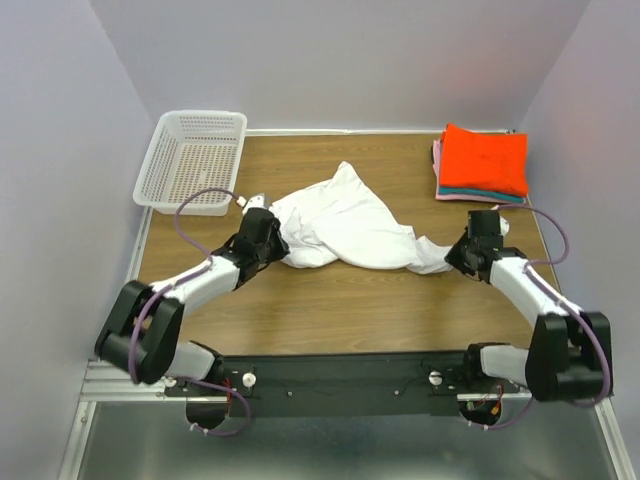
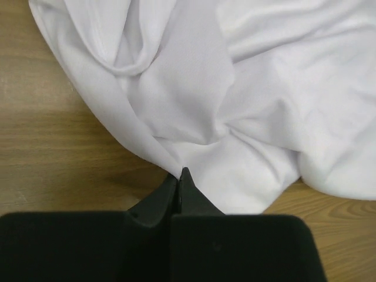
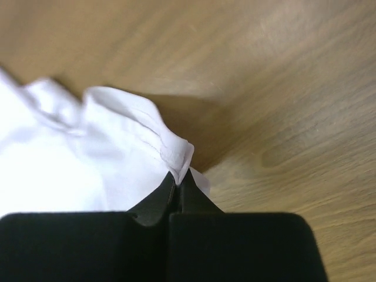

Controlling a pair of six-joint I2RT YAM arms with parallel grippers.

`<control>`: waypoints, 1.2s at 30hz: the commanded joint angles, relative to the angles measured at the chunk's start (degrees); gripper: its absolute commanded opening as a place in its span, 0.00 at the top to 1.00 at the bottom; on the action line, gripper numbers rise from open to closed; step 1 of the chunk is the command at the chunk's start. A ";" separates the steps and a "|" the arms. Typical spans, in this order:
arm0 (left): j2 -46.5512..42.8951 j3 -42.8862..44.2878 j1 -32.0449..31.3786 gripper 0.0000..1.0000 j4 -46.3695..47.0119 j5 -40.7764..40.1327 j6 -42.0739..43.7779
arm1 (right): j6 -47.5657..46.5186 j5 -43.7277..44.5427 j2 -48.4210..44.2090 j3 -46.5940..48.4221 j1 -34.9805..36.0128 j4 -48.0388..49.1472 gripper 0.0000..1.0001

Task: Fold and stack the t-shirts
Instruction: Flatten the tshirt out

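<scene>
Here left gripper (image 2: 178,179), right gripper (image 3: 178,179) both pinch white t-shirt (image 1: 345,225); grip points unseen from above.

A wooden table (image 1: 330,310) with a brown, streaky grain fills the middle of the top view. The same grain shows in the left wrist view (image 2: 53,153) and the right wrist view (image 3: 282,88). At the table's far left corner stands a white plastic mesh basket (image 1: 152,160), upright with its opening upward, and the wood shows through its perforated floor. Its left wall seems to reach just past the table's left edge. Pale lilac-grey walls (image 1: 330,60) rise behind the table and along both its sides. Below the table's near edge lies a grey metal sheet (image 1: 330,450).
</scene>
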 commanded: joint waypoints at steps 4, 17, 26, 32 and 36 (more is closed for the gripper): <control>-17.47 3.87 -0.79 1.00 0.36 -4.16 3.90 | -2.93 0.48 -17.18 8.33 -0.22 0.99 0.99; -42.26 17.76 -1.05 1.00 -2.45 -4.78 9.44 | -7.06 -0.13 -31.70 28.11 -0.22 -1.11 0.99; -43.52 18.73 -1.14 1.00 -4.65 -9.78 8.12 | -8.03 4.52 -31.71 33.58 -0.31 -5.33 0.99; -30.96 18.11 -0.88 1.00 -4.92 -14.18 6.98 | -7.59 5.58 -20.49 28.66 -0.31 -5.43 0.99; -12.34 19.78 1.05 1.00 -4.39 -14.12 6.80 | -6.71 8.39 -7.56 24.97 -0.31 -5.16 0.99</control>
